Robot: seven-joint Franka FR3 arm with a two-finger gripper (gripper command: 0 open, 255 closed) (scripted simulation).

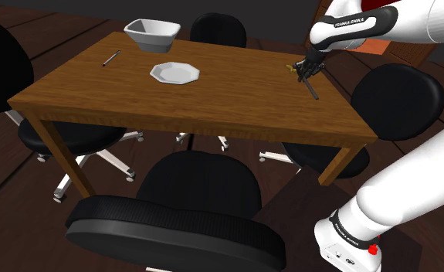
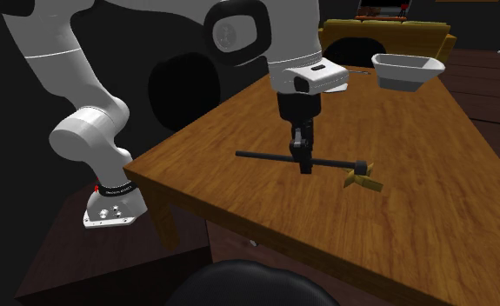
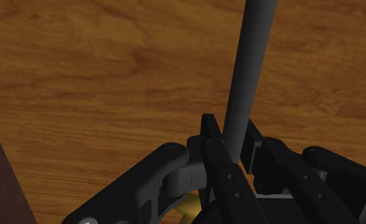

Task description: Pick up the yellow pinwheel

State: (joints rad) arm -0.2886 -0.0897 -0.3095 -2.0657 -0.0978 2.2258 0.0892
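The pinwheel has a long dark stick (image 2: pixel 265 157) and small yellow vanes (image 2: pixel 362 179) at one end. It lies level near the table corner closest to the arm, at or just above the wood; I cannot tell which. My black gripper (image 2: pixel 305 165) points straight down over the stick's middle and is shut on it. In the wrist view the stick (image 3: pixel 248 70) runs away from between the fingers (image 3: pixel 229 149), and a bit of yellow (image 3: pixel 191 207) shows under the hand. In the shoulder view the gripper (image 1: pixel 305 71) stands beside the yellow vanes (image 1: pixel 293 68).
A white bowl (image 1: pixel 152 32), a white plate (image 1: pixel 174 73) and a thin dark utensil (image 1: pixel 111 57) lie further along the wooden table (image 1: pixel 212 116). Black office chairs (image 1: pixel 201 185) surround it. The table edge (image 2: pixel 239 235) is close to the gripper.
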